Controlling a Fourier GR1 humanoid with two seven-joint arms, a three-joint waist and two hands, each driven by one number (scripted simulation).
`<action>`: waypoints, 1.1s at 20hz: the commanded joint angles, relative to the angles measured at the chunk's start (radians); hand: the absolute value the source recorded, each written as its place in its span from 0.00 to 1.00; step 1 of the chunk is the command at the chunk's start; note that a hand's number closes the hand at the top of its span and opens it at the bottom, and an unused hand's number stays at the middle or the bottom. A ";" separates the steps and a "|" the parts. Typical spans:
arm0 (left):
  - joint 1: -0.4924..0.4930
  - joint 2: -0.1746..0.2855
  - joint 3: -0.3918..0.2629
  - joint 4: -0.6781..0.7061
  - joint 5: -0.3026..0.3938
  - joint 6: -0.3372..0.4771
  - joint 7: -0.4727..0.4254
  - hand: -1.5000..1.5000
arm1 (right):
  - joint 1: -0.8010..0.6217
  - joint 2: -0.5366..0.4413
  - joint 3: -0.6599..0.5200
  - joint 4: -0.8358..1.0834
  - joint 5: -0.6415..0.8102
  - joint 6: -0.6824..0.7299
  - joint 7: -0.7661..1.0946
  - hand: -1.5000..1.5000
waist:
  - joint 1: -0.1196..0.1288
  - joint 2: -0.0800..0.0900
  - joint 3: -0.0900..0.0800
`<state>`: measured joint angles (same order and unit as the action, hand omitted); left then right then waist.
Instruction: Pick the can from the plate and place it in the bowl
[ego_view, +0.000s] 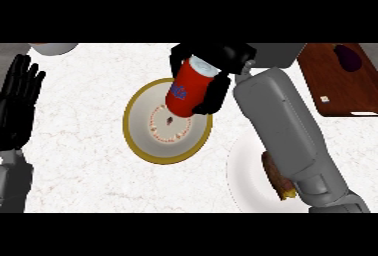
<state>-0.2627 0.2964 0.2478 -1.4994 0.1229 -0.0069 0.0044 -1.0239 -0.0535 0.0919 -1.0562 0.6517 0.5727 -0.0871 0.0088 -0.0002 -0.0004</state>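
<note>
Grey forearms, black hands (slim-fingered)

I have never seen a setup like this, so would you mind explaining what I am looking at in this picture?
There is one view, taken as from a humanoid robot's head, looking steeply down at a pale kitchen counter. The black hands on grey arms are the robot's own. The left hand rests open at the view's left edge, fingers up. The right hand is curled round a red can, which is tilted over the far side of a gold-rimmed bowl. Partly under the right forearm lies a white plate with some food that I cannot identify. At the upper right is a wooden board bearing a dark purple item.
</note>
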 joint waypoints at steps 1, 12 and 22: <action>-0.001 -0.015 -0.010 0.016 -0.008 -0.001 -0.024 0.50 | 0.058 0.051 0.141 -0.007 0.051 -0.141 0.046 1.00 | 0.002 0.001 0.000; -0.048 -0.034 -0.037 0.060 -0.035 0.009 -0.050 0.50 | 0.053 0.053 0.240 0.357 -0.191 -0.393 0.078 0.00 | 0.035 0.011 0.000; -0.002 -0.038 -0.019 0.042 -0.020 0.004 -0.062 0.50 | 0.018 0.053 0.074 0.379 -0.435 -0.605 -0.103 0.00 | 0.021 0.010 0.000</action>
<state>-0.2850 0.2706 0.2215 -1.4848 0.1090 -0.0080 -0.0139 -0.9748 -0.0002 0.2377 -0.6925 0.2786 0.0373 -0.1453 0.0450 0.0097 0.0005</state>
